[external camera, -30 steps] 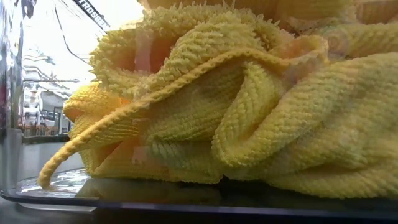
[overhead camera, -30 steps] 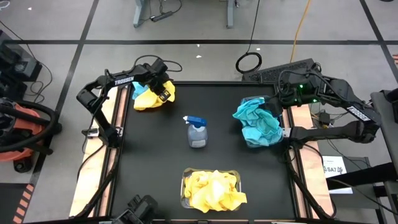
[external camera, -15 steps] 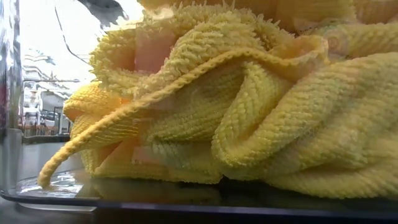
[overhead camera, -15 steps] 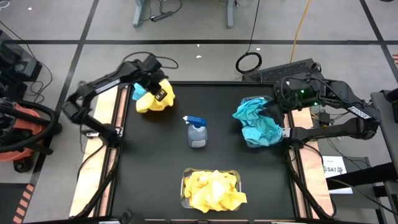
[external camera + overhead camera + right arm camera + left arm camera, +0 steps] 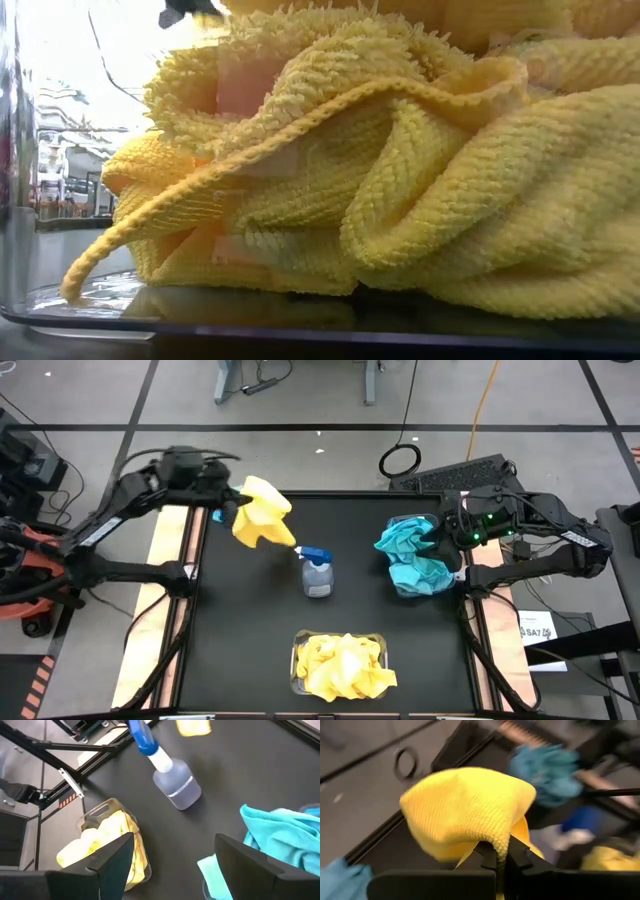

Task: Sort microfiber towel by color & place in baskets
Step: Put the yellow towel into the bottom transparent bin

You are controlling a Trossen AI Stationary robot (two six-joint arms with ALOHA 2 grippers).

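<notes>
My left gripper (image 5: 236, 510) is raised over the table's far left corner and shut on a yellow microfiber towel (image 5: 263, 513). That towel also fills the middle of the left wrist view (image 5: 465, 810). A teal towel (image 5: 340, 880) lies on the table below it. A heap of teal towels (image 5: 412, 555) fills the basket at the right. My right gripper (image 5: 175, 865) hovers open above this heap. Yellow towels (image 5: 342, 665) fill the clear basket (image 5: 296, 650) at the near edge, and they crowd the low view (image 5: 380, 180). My left gripper pinches a bunched fold of the yellow towel (image 5: 492, 842) between its two fingers (image 5: 520, 857). The fingers slant down from the table's left. The towel is lifted clear of the table and bulges out beyond the fingertips, with a flap hanging below them.
A clear spray bottle with a blue trigger (image 5: 317, 572) stands at the table's middle, just right of the held towel. The black mat (image 5: 240, 620) is bare between the bottle and both baskets. Cables and a keyboard lie beyond the far right corner.
My left gripper has closed on the yellow towel at the far left corner. It has risen quickly and tipped from pointing down to a shallower slant. The towel has come off the table and swung a little toward the bottle. The teal towel has stayed on the table.
</notes>
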